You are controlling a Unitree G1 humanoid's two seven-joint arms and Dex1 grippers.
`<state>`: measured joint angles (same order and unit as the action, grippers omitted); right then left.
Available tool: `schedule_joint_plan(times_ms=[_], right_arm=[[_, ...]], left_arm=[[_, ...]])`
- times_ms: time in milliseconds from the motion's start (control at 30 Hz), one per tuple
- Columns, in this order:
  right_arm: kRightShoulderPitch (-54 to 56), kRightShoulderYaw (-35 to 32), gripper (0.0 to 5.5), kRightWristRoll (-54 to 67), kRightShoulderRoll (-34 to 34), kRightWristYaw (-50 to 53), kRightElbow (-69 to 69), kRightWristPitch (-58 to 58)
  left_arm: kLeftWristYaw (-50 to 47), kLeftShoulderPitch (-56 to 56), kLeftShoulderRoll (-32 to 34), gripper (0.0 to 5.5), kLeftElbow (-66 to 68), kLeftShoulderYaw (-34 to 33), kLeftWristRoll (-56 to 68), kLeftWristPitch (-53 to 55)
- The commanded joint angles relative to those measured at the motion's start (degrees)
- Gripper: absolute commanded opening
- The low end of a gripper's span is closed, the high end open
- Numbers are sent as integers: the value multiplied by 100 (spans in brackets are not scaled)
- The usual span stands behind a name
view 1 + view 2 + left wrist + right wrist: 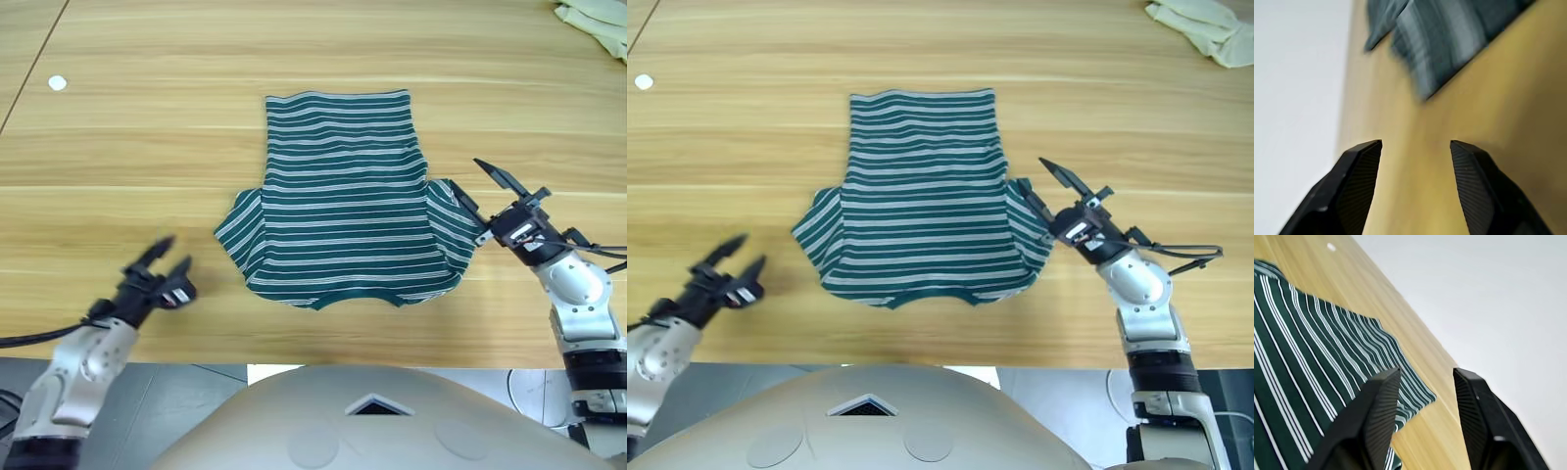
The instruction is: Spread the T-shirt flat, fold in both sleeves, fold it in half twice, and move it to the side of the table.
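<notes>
Saw shirt (343, 196) spread, soft and floppy; figured sleeve edges best for pinching. Found left gripper (176, 252) gaping well clear, right gripper (464, 173) gaping beside right sleeve (446, 230).

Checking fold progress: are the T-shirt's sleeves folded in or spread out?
Spread out. The T-shirt lies flat on the table; its left sleeve and right sleeve both stick out sideways past the body.

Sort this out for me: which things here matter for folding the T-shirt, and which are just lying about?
For the job: striped T-shirt; left gripper, open; right gripper, open at the sleeve; wooden table.
Lying about: pale cloth at the far right corner; small white dot at the far left.
</notes>
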<state>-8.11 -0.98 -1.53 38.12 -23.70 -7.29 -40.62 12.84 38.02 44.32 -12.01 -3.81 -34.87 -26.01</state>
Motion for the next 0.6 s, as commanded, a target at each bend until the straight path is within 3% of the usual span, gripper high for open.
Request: schedule_joint_plan(times_ms=[33, 300, 600], right_arm=[[164, 60, 198, -216, -150, 22, -182, -88], [-43, -163, 198, -512, -77, 176, -254, -232], [-128, -245, 198, -579, -82, 271, -298, -280]], left_arm=[[413, -280, 358, 259, 330, 352, -180, -193], [-220, -1979, 95, 259, 1523, 1168, -1405, 240], [-612, -2347, 57, 259, 1960, 1758, -1520, 256]])
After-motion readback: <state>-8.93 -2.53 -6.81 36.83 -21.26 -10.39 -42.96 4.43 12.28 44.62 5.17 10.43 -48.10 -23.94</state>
